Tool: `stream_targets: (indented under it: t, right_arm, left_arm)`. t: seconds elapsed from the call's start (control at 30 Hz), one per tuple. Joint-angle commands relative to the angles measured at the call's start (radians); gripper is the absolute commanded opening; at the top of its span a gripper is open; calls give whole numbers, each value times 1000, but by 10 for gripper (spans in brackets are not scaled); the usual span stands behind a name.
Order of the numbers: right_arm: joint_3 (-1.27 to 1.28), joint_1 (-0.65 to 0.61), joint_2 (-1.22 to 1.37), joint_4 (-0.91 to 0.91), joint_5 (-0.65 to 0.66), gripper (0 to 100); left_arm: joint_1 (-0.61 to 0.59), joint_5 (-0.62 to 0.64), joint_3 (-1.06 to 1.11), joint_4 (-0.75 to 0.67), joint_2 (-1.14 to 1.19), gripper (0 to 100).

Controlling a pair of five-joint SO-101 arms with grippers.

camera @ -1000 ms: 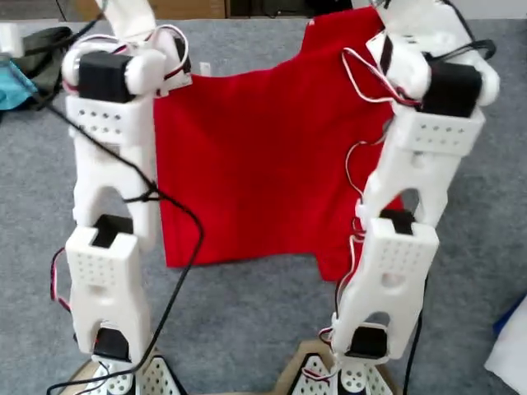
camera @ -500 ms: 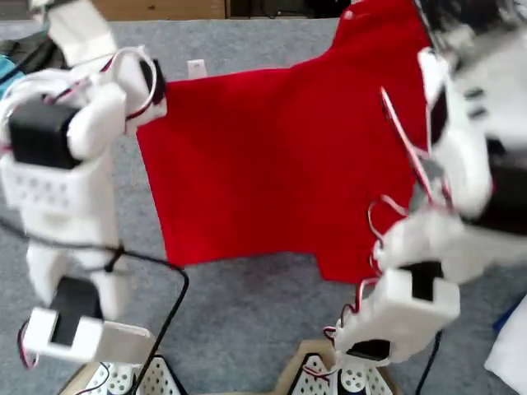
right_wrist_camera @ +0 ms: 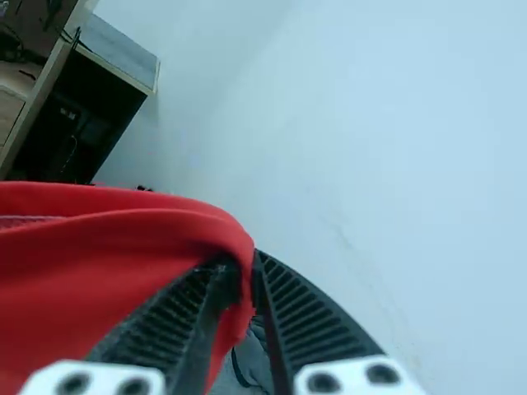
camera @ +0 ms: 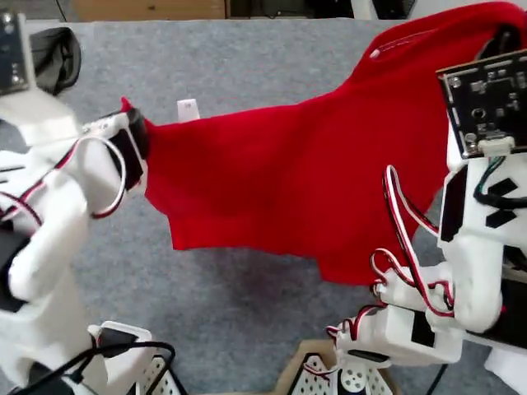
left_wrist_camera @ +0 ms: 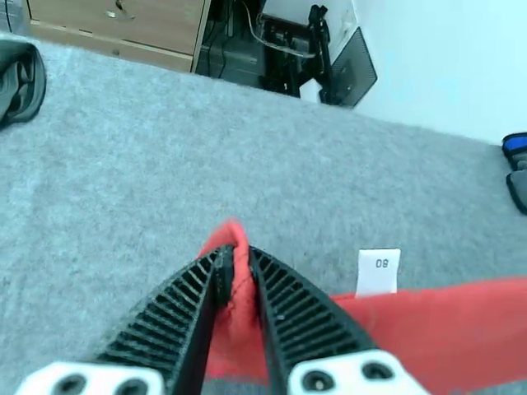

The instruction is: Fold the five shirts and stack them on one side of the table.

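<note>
Both arms lifted higher than before — left gripper (left_wrist_camera: pixel 235 262) and right gripper (right_wrist_camera: pixel 240 267) each pinching red shirt (camera: pixel 288 181), stretched between them

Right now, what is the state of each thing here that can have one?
Shirt, unfolded, held up and stretched between the two pincers.
Left pincer, shut on one corner of the shirt.
Right pincer, shut on another edge of the shirt, raised higher.
Dark cloth, crumpled, untouched.
</note>
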Motion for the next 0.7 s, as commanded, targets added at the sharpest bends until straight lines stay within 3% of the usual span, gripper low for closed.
stream_targets:
  t: [0.0,0.13,0.4,0.67]
  right_arm:
    - [101,13,27,5,-6,41]
    - [179,12,99,-44,-5,41]
    - [194,12,329,-120,-5,41]
    - [194,10,499,-187,-12,41]
  left_arm:
    - [6,-2,69,-11,-13,19]
    - [5,-2,224,-147,-13,19]
    - [-94,6,649,-611,73,19]
    - [-109,8,677,-918,386,19]
